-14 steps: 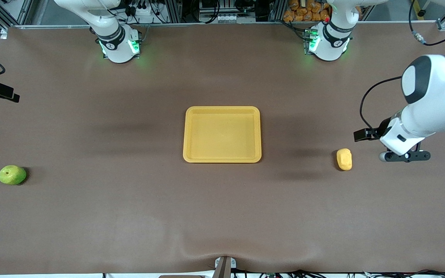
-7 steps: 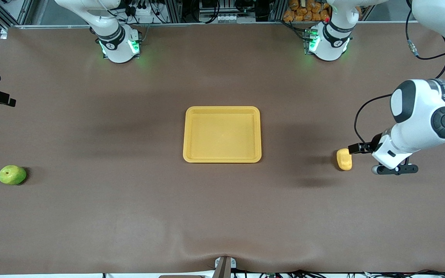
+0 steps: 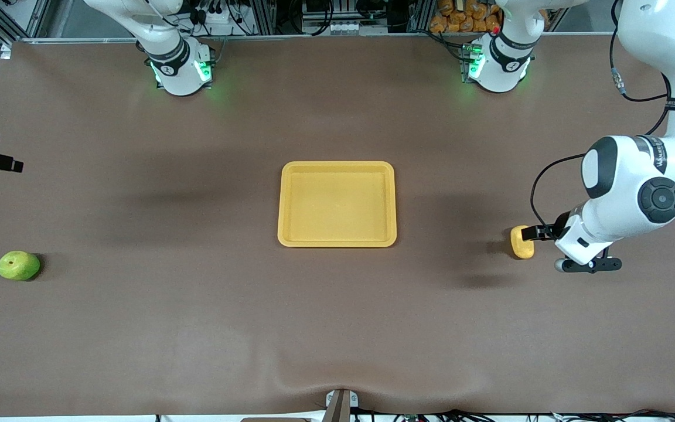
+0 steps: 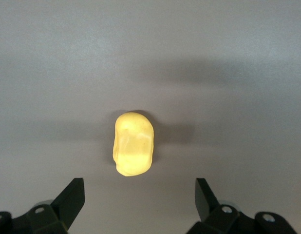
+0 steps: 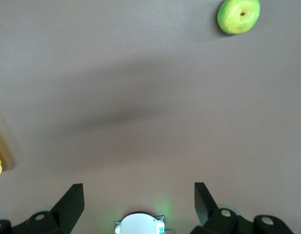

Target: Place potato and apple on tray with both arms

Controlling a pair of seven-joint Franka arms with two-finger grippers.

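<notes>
My left gripper (image 4: 136,202) hangs over the potato (image 3: 521,242), fingers spread wide so they can straddle it. My right gripper (image 5: 136,202), fingers also apart, is up over bare table short of the apple (image 3: 18,265). Tray (image 3: 337,240) sits midway between both, nothing in it

Front camera high, facing robots; wrist cameras look straight down: left shares potato (image 4: 134,144), right apple (image 5: 238,15).
</notes>
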